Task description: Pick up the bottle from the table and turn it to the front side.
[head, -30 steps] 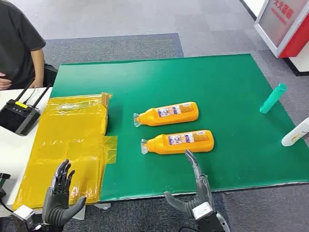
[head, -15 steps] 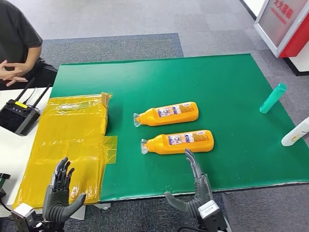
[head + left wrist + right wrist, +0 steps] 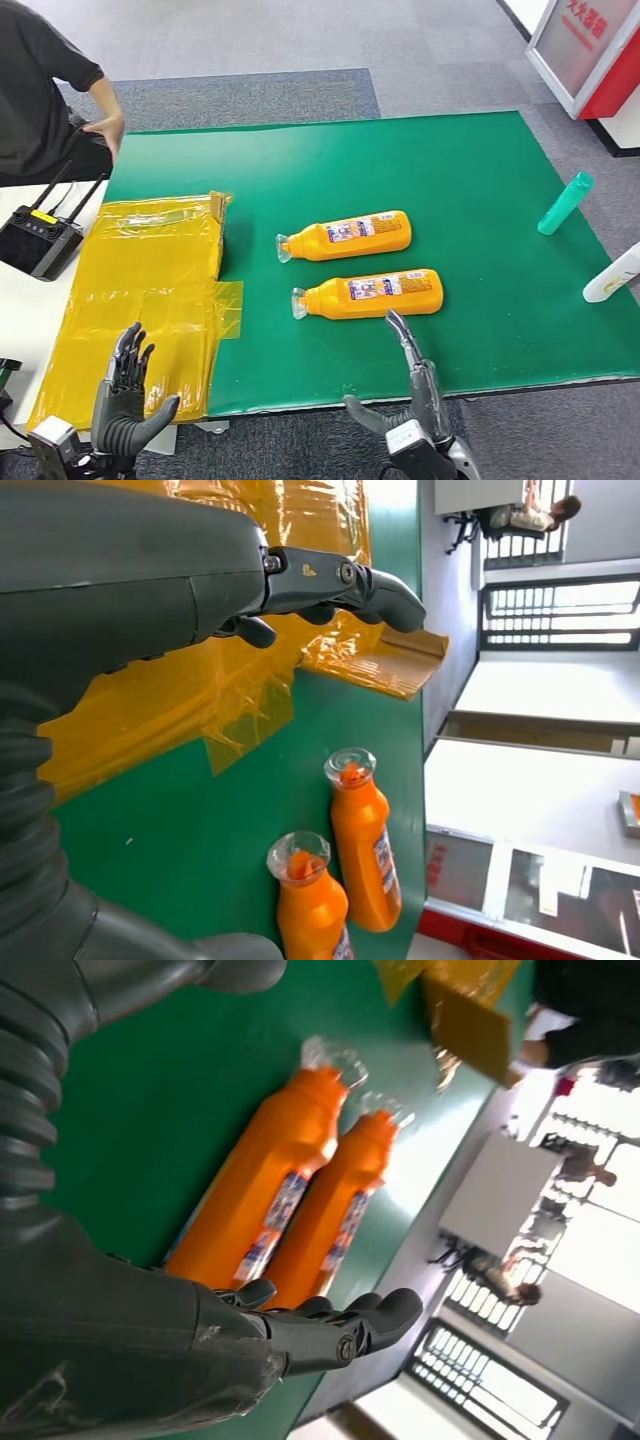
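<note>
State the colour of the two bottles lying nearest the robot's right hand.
Both bottles are orange with clear caps, seen best in the head view, beyond the right hand.

The table has a green top. Two orange bottles lie on their sides mid-table, parallel and just apart. Yellow packaging lies at the left end; a teal bottle and a white bottle lie at the right edge.

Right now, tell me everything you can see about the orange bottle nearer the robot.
The nearer orange bottle lies on its side on the green mat, clear cap end toward the yellow plastic sheet. It looks like glossy plastic with a printed label facing up. It runs parallel to the second orange bottle, apart from it. The right robot hand sits just short of it, not touching.
</note>
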### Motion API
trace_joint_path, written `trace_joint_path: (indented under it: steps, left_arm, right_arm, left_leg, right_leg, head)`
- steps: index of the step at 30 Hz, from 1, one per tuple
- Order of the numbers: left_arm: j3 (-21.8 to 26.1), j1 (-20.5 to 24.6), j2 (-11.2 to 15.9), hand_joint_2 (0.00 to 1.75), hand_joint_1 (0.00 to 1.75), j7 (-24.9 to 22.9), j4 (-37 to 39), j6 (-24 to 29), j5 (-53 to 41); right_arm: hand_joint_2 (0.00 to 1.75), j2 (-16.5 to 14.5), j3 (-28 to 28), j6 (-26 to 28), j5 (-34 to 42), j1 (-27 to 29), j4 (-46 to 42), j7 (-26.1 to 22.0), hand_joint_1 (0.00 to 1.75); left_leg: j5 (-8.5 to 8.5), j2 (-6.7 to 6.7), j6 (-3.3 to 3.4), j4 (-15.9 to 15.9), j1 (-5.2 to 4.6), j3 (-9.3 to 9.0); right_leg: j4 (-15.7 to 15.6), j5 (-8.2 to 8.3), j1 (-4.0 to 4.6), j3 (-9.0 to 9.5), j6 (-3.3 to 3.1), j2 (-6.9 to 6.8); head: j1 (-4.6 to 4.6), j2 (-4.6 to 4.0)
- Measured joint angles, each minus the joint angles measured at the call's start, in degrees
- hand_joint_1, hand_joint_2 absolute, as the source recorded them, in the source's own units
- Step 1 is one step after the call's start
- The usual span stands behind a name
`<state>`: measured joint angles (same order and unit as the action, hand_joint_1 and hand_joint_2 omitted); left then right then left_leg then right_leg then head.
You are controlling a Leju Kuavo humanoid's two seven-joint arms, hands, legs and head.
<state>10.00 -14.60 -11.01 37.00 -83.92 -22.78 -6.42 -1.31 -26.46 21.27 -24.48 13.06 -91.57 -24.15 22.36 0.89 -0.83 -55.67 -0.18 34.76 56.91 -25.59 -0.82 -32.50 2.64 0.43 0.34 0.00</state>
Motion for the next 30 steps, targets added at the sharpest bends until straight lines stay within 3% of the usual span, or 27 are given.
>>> trace_joint_path:
  steps: [7, 15, 25, 30]
  left_arm:
    - [1.4, 0.4, -0.1, 1.75, 0.00, 1.2, 1.9, -0.7, -3.4]
    - [2.1, 1.6, -0.1, 1.75, 0.00, 1.6, 3.9, -4.5, -3.3]
    - [1.8, 3.2, 0.1, 1.75, 0.00, 1.7, 5.5, -6.0, -3.2]
    - [0.1, 4.8, 0.5, 1.75, 0.00, 1.8, 5.9, -5.5, -1.6]
  right_arm:
    - [1.75, 1.3, 3.6, -0.5, -12.2, -0.2, -3.2, 10.2, 0.00]
    - [1.75, 3.0, 6.8, -5.0, -17.6, -3.7, -3.5, 13.9, 0.00]
    - [1.75, 4.8, 8.1, -10.8, -22.4, -11.3, 1.1, 18.4, 0.00]
    - [1.75, 6.3, 7.9, -16.6, -25.3, -19.7, 7.3, 22.6, 0.00]
  left_leg:
    - [0.00, 0.00, 0.01, 0.0, -0.01, 0.00]
    - [-0.02, 0.00, 0.01, 0.0, -0.01, 0.00]
    - [-0.08, -0.01, 0.06, 0.0, -0.02, 0.01]
    - [-0.18, -0.01, 0.09, 0.0, -0.02, 0.01]
  right_leg:
    - [0.0, 0.01, -0.01, 0.01, 0.01, 0.00]
    - [0.0, 0.04, -0.01, 0.01, 0.03, 0.00]
    - [0.0, 0.12, -0.02, 0.02, 0.10, 0.01]
    - [0.0, 0.23, -0.02, 0.01, 0.16, 0.01]
  head:
    - [0.01, 0.00]
    - [0.00, 0.00]
    - [0.01, 0.00]
    - [0.01, 0.00]
